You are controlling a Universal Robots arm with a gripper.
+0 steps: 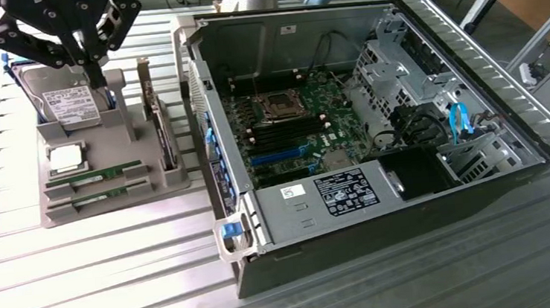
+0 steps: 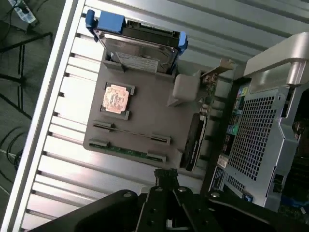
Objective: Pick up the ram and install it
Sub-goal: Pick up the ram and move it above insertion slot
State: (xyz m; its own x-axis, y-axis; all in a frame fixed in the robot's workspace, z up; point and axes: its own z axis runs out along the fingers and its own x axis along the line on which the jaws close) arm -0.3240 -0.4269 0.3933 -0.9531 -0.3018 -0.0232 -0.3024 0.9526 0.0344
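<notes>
Hand (image 1: 98,74) narrow, holding nothing, near the hard drive (image 1: 71,104) (label unreadable); ram (image 1: 94,175) sits in tray (image 1: 125,148).

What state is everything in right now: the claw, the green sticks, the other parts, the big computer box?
gripper: shut, empty, above the holder.
ram sticks: both on edge in holder slots, untouched.
hard drive: propped upright in the holder.
processor chip: lying flat in the holder.
computer case: on its side, open.
memory slots: look empty.
</notes>
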